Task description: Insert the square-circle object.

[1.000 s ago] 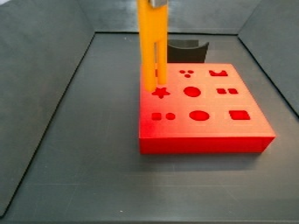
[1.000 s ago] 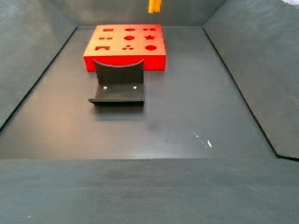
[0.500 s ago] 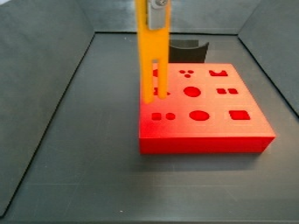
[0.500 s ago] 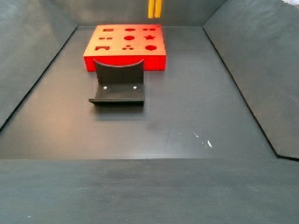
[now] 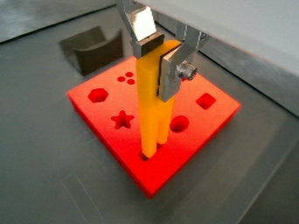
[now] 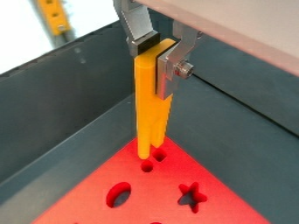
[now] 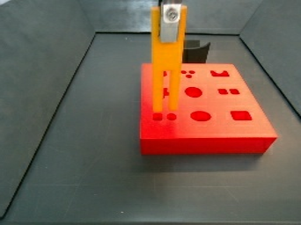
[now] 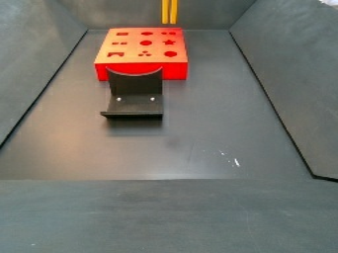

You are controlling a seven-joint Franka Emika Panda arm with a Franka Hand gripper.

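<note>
The square-circle object is a long orange-yellow bar held upright, also seen in both wrist views. My gripper is shut on its upper end, also in a wrist view and a side view. The bar's two prongs stand at a pair of small holes near one corner of the red block, still a little above them. In a side view only the bar's tip shows at the top edge above the red block.
A dark grey curved holder stands behind the red block in a side view and in front of it in a side view. Grey bin walls slope up on all sides of the dark floor.
The gripper and bar have come down and shifted slightly sideways over the block; the prongs now are just above the small pair of holes instead of hanging above the star hole.
</note>
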